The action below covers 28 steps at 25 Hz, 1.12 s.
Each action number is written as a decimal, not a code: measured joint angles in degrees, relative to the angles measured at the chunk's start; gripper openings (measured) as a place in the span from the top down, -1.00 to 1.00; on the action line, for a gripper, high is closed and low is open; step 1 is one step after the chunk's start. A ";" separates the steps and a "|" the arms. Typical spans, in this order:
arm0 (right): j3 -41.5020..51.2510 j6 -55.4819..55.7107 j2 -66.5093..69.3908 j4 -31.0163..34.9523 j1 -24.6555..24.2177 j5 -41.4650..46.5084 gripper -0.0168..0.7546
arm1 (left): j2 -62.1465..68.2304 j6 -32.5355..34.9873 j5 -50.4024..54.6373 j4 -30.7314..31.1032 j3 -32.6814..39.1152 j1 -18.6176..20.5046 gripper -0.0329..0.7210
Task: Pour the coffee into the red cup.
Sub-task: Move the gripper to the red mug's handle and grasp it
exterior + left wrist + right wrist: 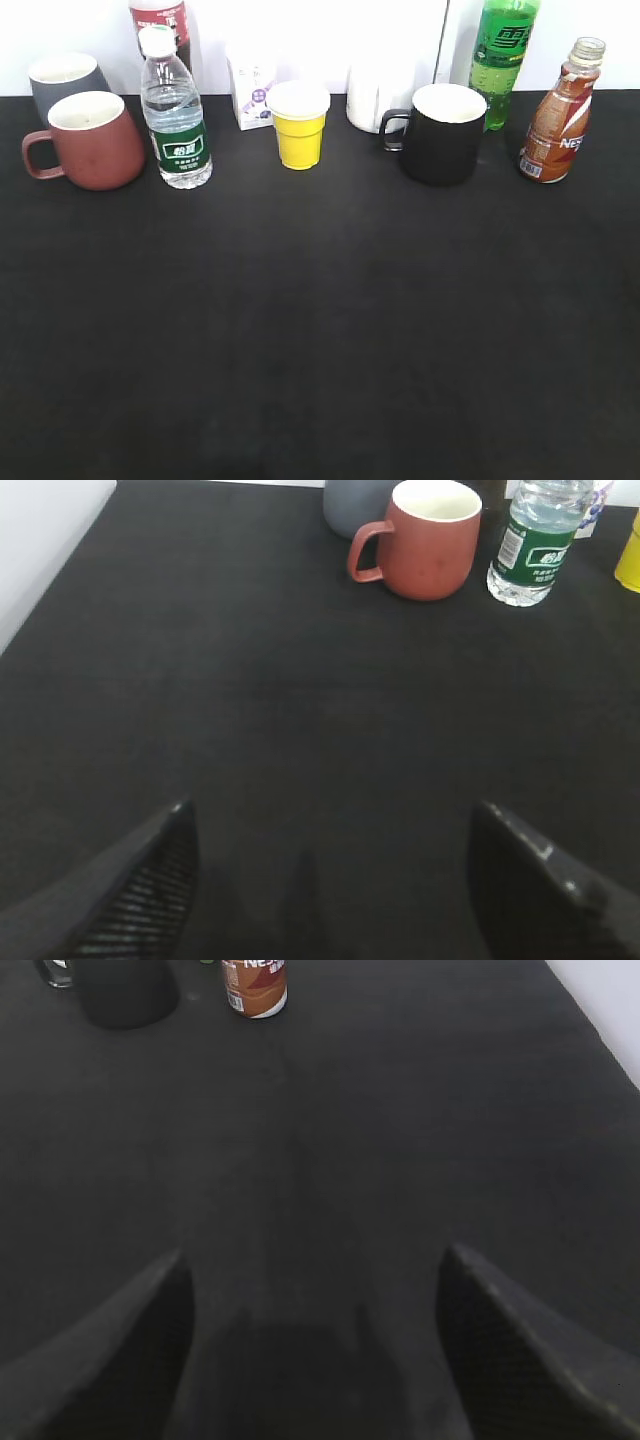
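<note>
The coffee bottle [558, 120], clear with brown liquid and a Nescafe label, stands upright at the back right; its lower part shows in the right wrist view [255, 987]. The red cup [92, 142] stands upright at the back left, handle to the left, empty white inside; it also shows in the left wrist view [425, 540]. My left gripper [330, 820] is open and empty above the black table, well short of the red cup. My right gripper [315, 1275] is open and empty, well short of the coffee. Neither gripper shows in the exterior view.
Along the back stand a grey mug [62, 82], a green-labelled water bottle [176, 115], a small yellow cup [299, 125], a white carton [251, 90], a white container [380, 95], a black mug [440, 133] and a tall green soda bottle [505, 50]. The black table [320, 330] ends at white edges on both sides.
</note>
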 joint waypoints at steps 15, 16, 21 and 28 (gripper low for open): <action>0.00 0.00 0.00 0.00 0.00 0.00 -0.57 | 0.00 0.00 -7.75 -0.04 -1.02 0.00 -0.54; 0.00 0.00 0.00 0.00 0.00 0.00 -0.57 | 0.11 0.00 -13.80 -0.04 -1.02 0.00 -0.53; 0.00 0.00 0.00 0.00 0.00 0.00 -0.57 | 9.92 0.00 -43.80 -0.04 6.21 0.00 -0.53; 0.00 0.00 0.00 0.00 0.00 0.00 -0.57 | 39.52 0.00 -75.64 0.41 14.22 0.00 -0.49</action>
